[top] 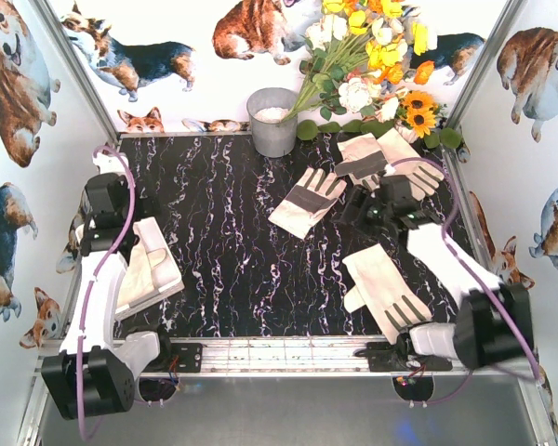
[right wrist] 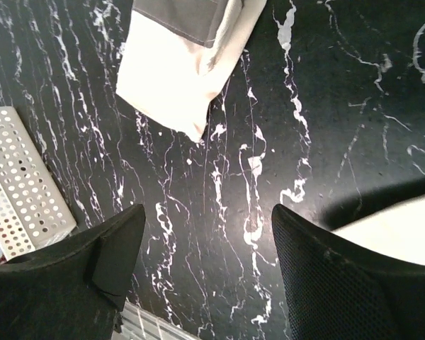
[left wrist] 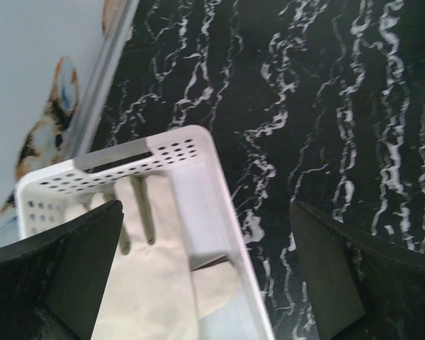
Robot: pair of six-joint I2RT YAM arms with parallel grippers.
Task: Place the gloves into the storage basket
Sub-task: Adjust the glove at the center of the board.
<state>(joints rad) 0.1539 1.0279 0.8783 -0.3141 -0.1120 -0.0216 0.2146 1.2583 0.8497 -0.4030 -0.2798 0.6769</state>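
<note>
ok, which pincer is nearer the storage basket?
Left. The left pincer is open just above the storage basket, which holds a glove; the right pincer is far across the table.

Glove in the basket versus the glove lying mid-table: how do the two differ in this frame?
The glove in the basket lies inside the white storage basket at the table's left edge. The mid-table glove lies loose on the black table. The first shows a cream side with grey strips on the fingers only, while the second shows grey patches on its palm and fingers. Both are floppy cream work gloves.
</note>
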